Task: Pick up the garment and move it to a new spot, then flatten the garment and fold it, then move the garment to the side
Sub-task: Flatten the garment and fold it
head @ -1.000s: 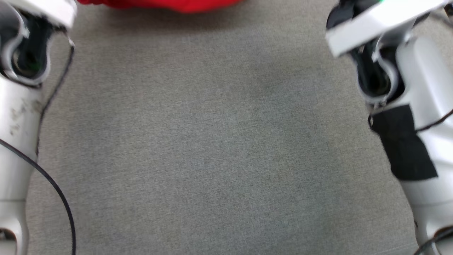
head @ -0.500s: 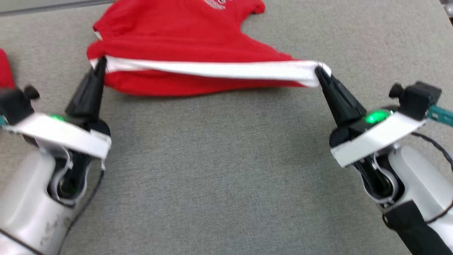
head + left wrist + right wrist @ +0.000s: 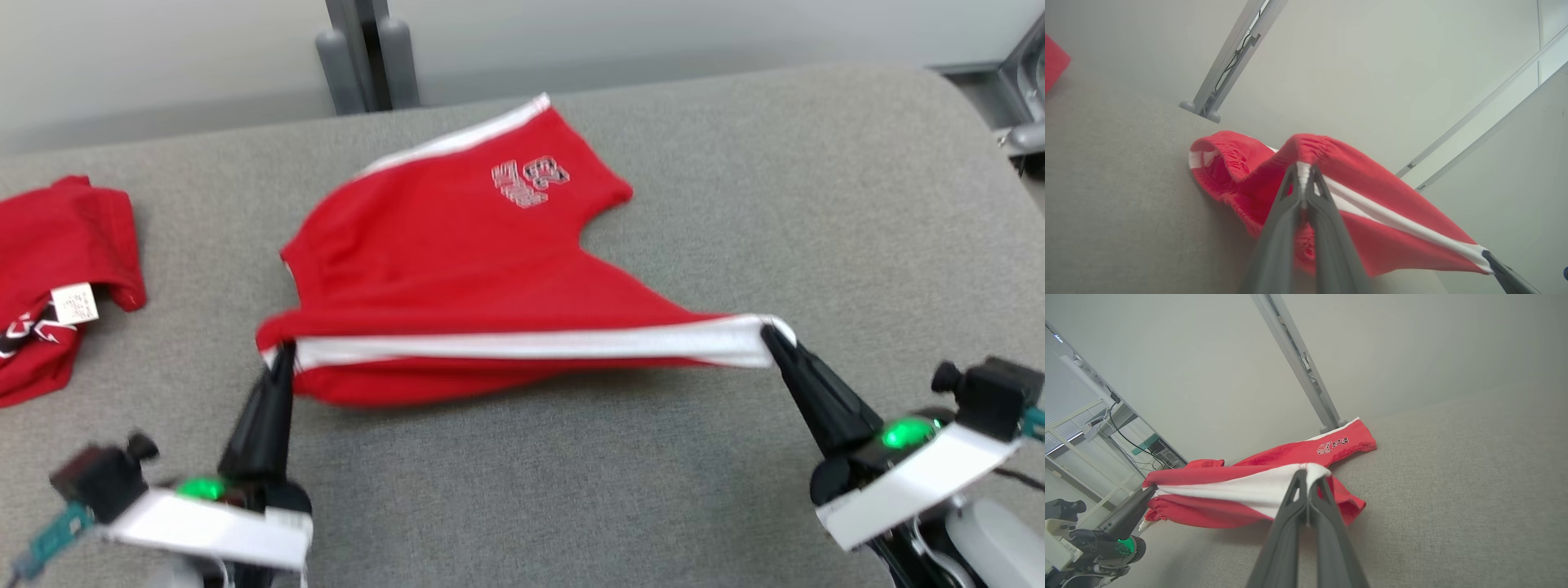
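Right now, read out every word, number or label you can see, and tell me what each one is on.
"23": the outlined print on the red fabric garment with white stripes; the word beside it is too blurred to read.
Too small to read: the white sewn-in tag on the second red garment at the left.
Unreadable, partly hidden: the black and white print on that same garment.
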Controlling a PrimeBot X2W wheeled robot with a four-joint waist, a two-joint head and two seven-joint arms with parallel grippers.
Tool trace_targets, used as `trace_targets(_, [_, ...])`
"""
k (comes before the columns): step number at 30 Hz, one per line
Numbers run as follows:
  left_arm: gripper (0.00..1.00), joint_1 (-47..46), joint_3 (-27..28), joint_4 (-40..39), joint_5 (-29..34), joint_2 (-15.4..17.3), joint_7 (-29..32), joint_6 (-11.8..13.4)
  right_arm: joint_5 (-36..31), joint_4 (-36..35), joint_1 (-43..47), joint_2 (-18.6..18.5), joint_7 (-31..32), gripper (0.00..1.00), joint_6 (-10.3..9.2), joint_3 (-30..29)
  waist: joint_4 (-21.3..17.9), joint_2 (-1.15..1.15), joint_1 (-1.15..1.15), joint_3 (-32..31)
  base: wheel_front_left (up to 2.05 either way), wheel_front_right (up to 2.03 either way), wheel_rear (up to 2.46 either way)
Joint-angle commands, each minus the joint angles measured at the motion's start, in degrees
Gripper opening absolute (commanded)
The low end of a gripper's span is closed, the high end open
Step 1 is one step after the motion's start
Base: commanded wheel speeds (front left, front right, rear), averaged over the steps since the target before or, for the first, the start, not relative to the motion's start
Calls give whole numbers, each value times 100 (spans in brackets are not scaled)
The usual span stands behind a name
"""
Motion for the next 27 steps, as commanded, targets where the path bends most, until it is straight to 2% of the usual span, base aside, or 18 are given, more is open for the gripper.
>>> trace_targets(1, [0,215,100,-82,115,-16,-27,-6,-25,-70,177,-50,40,0,1,-72,-2,0,0,-248,0,0,0])
trace_targets(7, [0,1314,336,-697,376,-428,-29,-6,-138,-659,1047,-36,304,0,1,-460,0,0,0,-591,0,0,0])
trace_targets(15, [0,2259,539,-1414,481,-553,-29,-6,-425,-1429,1807,89,928,0,1,-962,-34,0,0,-655,0,0,0])
trace_targets(22, [0,2287,371,-1448,409,-537,-28,-6,-512,-1531,1900,302,1305,0,1,-1172,39,0,0,-652,0,0,0])
trace_targets(27, [0,2005,46,-1262,322,-544,80,-6,-545,-1267,1745,461,1482,0,2,-1238,168,0,0,-685,0,0,0])
